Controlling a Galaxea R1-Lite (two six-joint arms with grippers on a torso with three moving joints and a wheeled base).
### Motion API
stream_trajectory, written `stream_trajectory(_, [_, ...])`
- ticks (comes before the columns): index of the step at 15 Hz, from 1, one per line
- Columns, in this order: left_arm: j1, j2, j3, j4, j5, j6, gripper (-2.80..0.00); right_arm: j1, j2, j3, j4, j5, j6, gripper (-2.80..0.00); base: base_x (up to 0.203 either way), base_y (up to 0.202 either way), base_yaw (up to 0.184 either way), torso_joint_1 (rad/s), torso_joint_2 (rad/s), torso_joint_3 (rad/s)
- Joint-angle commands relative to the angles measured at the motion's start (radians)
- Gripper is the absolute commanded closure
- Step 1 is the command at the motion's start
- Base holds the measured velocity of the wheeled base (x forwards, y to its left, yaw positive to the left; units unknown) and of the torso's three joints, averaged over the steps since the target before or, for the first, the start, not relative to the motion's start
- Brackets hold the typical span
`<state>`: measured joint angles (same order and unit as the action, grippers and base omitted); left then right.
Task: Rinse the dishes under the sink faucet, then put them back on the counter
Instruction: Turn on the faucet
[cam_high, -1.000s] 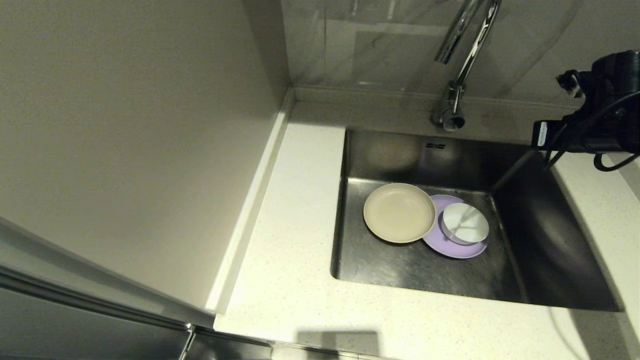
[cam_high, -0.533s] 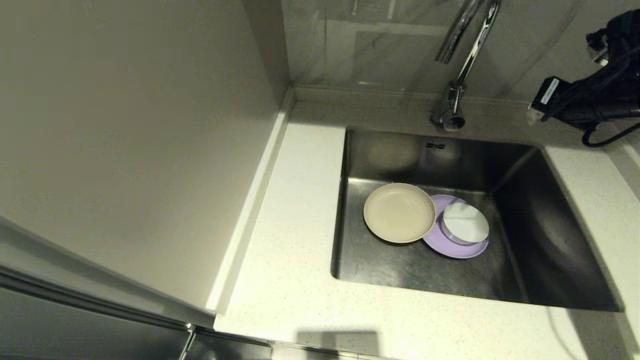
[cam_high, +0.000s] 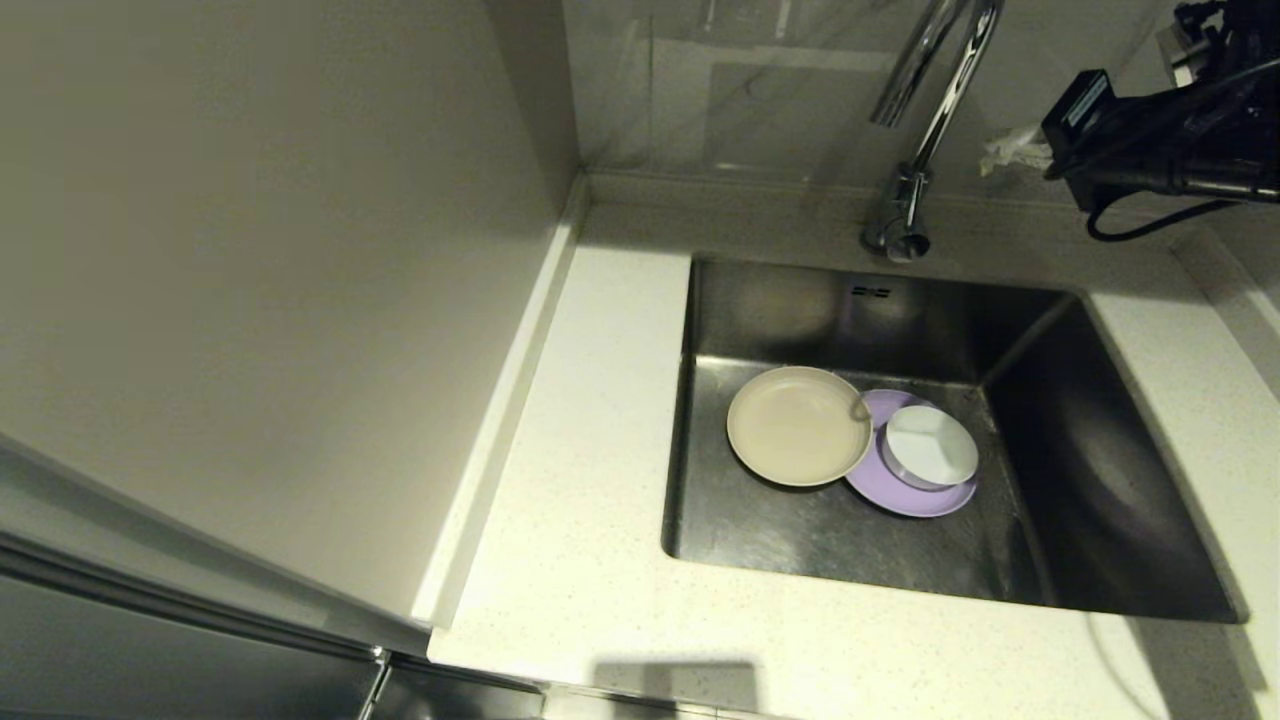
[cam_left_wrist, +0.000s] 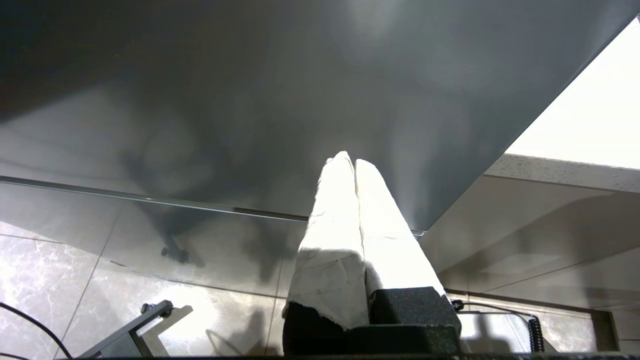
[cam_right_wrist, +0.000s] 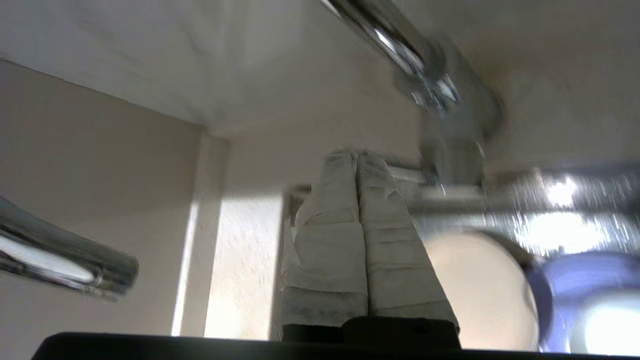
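Down in the steel sink (cam_high: 780, 540) lie the dishes. The beige plate (cam_high: 798, 425) overlaps the purple plate (cam_high: 912, 495), and the white bowl (cam_high: 932, 446) sits on the purple one. The chrome faucet (cam_high: 925, 110) rises behind the basin. My right gripper (cam_high: 1000, 152) hangs high at the back right, just right of the faucet stem, shut and empty. In the right wrist view its fingers (cam_right_wrist: 380, 235) press together (cam_right_wrist: 355, 156), with the faucet (cam_right_wrist: 425, 85), beige plate (cam_right_wrist: 480, 290) and purple plate (cam_right_wrist: 575, 275) beyond. My left gripper (cam_left_wrist: 350, 161) is parked low, shut and empty.
The cream counter (cam_high: 590, 450) runs left and in front of the sink, with a narrower strip (cam_high: 1210, 400) on the right. A tall side panel (cam_high: 250, 280) walls off the left. The left wrist view shows a grey cabinet front (cam_left_wrist: 250, 100) and tiled floor (cam_left_wrist: 75, 270).
My right arm has lifted from the sink's right rim and swung up and back toward the faucet. The dishes have not moved.
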<state>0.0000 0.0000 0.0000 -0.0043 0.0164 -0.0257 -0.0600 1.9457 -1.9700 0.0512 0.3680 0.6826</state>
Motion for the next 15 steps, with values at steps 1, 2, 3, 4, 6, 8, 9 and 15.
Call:
stream_trajectory(1, [0.000, -0.003, 0.000, 0.000, 0.000, 0.000, 0.00, 0.002, 0.026, 0.005, -0.056, 0.007, -0.001, 0.00, 0.000, 0.000, 0.000, 0.000, 0.00, 0.000])
stream_trajectory(2, [0.000, -0.003, 0.000, 0.000, 0.000, 0.000, 0.00, 0.003, 0.039, 0.002, -0.082, 0.009, -0.005, 0.00, 0.000, 0.000, 0.000, 0.000, 0.00, 0.000])
stream_trajectory(3, [0.000, -0.003, 0.000, 0.000, 0.000, 0.000, 0.00, 0.004, 0.058, -0.001, -0.113, 0.009, -0.022, 0.00, 0.000, 0.000, 0.000, 0.000, 0.00, 0.000])
stream_trajectory(4, [0.000, -0.003, 0.000, 0.000, 0.000, 0.000, 0.00, 0.011, 0.079, -0.001, -0.150, 0.009, -0.053, 0.00, 0.000, 0.000, 0.000, 0.000, 0.00, 0.000])
stream_trajectory(6, [-0.001, -0.003, 0.000, 0.000, 0.000, 0.000, 0.00, 0.024, 0.125, -0.002, -0.202, 0.009, -0.109, 0.00, 0.000, 0.000, 0.000, 0.000, 0.00, 0.000])
stream_trajectory(8, [0.000, -0.003, 0.000, 0.000, 0.000, 0.000, 0.00, 0.040, 0.170, -0.003, -0.261, 0.009, -0.173, 0.00, 0.000, 0.000, 0.000, 0.000, 0.00, 0.000])
stream_trajectory(9, [0.000, -0.003, 0.000, 0.000, 0.000, 0.000, 0.00, 0.045, 0.189, -0.003, -0.296, 0.009, -0.202, 0.00, 0.000, 0.000, 0.000, 0.000, 0.00, 0.000])
stream_trajectory(15, [0.000, -0.003, 0.000, 0.000, 0.000, 0.000, 0.00, 0.063, 0.231, -0.009, -0.367, 0.058, -0.247, 0.00, 0.000, 0.000, 0.000, 0.000, 0.00, 0.000])
